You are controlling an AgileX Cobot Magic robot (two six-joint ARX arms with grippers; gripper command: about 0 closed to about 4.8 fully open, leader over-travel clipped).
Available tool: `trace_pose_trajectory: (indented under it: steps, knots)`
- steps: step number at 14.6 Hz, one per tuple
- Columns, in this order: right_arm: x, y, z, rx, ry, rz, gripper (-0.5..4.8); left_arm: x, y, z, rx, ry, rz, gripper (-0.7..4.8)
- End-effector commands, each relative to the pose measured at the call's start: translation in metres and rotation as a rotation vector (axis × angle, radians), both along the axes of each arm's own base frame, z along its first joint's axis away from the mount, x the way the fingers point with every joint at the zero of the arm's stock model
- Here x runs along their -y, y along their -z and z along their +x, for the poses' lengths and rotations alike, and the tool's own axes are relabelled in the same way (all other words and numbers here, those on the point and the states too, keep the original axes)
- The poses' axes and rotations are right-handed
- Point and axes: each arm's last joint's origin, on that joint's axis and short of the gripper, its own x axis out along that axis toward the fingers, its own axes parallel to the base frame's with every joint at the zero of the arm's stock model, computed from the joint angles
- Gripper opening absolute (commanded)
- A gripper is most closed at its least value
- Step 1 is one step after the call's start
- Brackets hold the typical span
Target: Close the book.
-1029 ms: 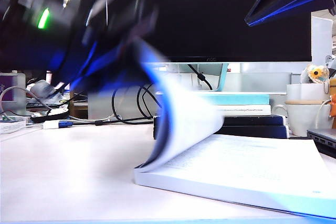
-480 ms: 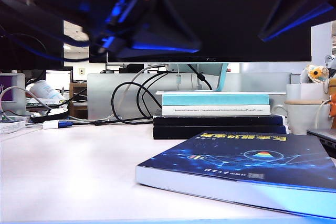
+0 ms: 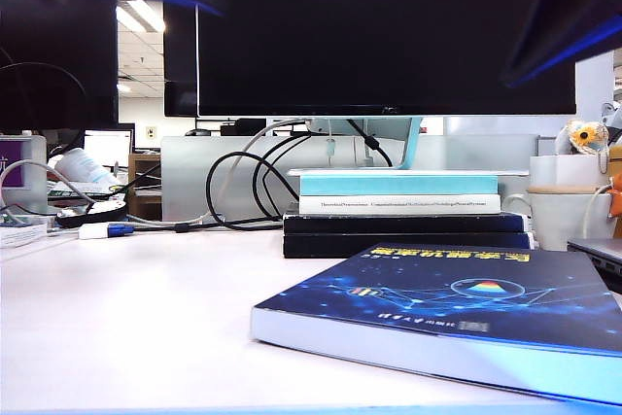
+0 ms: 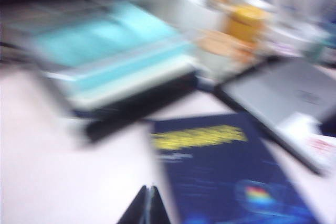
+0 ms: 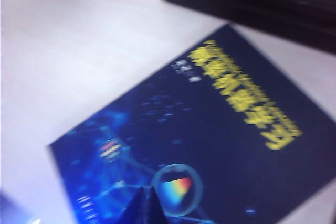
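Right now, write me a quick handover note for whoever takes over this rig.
Left claw: shut, empty, raised above the table beside the book.
Right claw: shut, empty, raised over the book's cover.
Book: closed, lying flat on the table, dark blue cover up, in front of the stacked books.
Done: book is closed.
Left: nothing on the book; just park both arms.

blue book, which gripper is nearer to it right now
Right, it seems. The right gripper hangs shut over the blue book, above its coloured triangle. The left gripper, also shut, hangs over bare table just off the book's edge.
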Motion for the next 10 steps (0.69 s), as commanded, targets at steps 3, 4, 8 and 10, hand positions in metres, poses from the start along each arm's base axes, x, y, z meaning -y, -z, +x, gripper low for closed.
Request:
trace_pose_trajectory:
  steps: [3, 4, 8, 10]
  knots:
    - [0.008, -0.015, -0.006, 0.13, 0.111, -0.028, -0.02, -0.06, -0.013, -0.017, -0.001, -0.093, 0.097, -0.06]
    - [0.01, -0.018, -0.01, 0.151, 0.12, -0.023, -0.02, -0.067, -0.013, -0.021, -0.015, -0.069, 0.094, -0.06]
    - [0.029, -0.036, -0.042, 0.313, 0.275, -0.028, -0.02, -0.102, -0.016, -0.042, -0.03, -0.19, 0.094, -0.06]
    - [0.041, -0.034, -0.063, 0.416, 0.38, -0.016, -0.02, -0.11, -0.022, -0.057, 0.041, -0.238, 0.1, -0.06]
